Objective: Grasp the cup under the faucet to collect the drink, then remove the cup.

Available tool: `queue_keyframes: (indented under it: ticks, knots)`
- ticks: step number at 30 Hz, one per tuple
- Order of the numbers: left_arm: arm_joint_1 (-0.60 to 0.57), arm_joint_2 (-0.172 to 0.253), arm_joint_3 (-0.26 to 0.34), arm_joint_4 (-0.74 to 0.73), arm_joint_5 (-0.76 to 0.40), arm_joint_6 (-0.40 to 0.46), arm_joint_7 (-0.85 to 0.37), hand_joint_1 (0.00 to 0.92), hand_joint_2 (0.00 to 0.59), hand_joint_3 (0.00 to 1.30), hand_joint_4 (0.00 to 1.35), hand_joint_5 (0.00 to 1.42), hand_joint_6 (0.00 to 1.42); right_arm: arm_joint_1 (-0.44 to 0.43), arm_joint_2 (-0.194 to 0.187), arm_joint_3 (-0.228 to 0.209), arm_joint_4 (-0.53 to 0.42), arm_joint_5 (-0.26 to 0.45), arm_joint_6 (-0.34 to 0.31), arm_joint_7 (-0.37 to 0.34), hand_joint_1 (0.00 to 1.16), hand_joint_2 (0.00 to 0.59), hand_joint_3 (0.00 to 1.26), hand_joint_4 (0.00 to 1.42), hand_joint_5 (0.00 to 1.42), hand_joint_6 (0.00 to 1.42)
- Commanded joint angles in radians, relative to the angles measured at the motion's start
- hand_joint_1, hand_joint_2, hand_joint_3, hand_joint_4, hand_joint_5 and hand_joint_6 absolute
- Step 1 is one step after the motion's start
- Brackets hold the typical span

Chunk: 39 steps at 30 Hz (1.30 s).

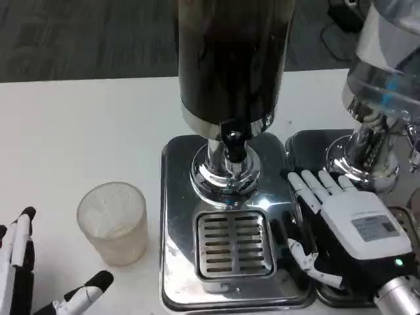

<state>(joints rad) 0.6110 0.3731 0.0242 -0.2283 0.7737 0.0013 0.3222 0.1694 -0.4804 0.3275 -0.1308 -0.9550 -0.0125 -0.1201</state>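
Observation:
A clear ribbed plastic cup [113,222] stands upright and empty on the white table, left of the dispenser's chrome base [178,164]. The black faucet [231,142] hangs from the dark drink tank [230,59] above the slotted drip grate [234,244]; nothing stands on the grate. My left hand [29,279] is at the bottom left corner, open with fingers spread, a short way below and left of the cup, not touching it. My right hand [341,223] lies flat, fingers extended, along the right edge of the base, holding nothing.
A second dispenser with a clear tank [387,65] and chrome foot [361,161] stands at the right, just beyond my right hand. Bare white table [79,131] stretches to the left and behind the cup.

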Motion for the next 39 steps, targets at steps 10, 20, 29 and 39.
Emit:
queue_keyframes:
  ticks: [10, 20, 29, 39]
  knots:
    - [-0.105, 0.045, 0.018, 0.187, -0.204, -0.224, -0.032, 0.016, 0.053, 0.0, 0.0, 0.0, 0.0, -0.012, 0.026, 0.002, -0.011, -0.027, 0.032, 0.002, 0.34, 0.55, 0.0, 0.0, 0.0, 0.0]
    - [-0.213, 0.09, 0.036, 0.361, -0.3, -0.362, -0.063, 0.064, 0.029, 0.0, 0.0, 0.0, 0.0, -0.013, 0.072, 0.035, -0.013, -0.076, 0.062, 0.005, 0.35, 0.557, 0.0, 0.0, 0.0, 0.0]
    - [-0.307, 0.054, -0.016, 0.509, -0.277, -0.428, -0.03, 0.093, 0.011, 0.0, 0.0, 0.0, 0.0, -0.079, 0.036, 0.017, 0.018, -0.063, 0.045, 0.027, 0.36, 0.568, 0.0, 0.0, 0.0, 0.0]
    - [-0.393, 0.053, -0.088, 0.586, -0.203, -0.424, 0.007, 0.125, 0.009, 0.0, 0.0, 0.0, 0.0, -0.093, 0.02, 0.0, 0.056, -0.031, 0.032, 0.004, 0.37, 0.565, 0.0, 0.0, 0.0, 0.0]
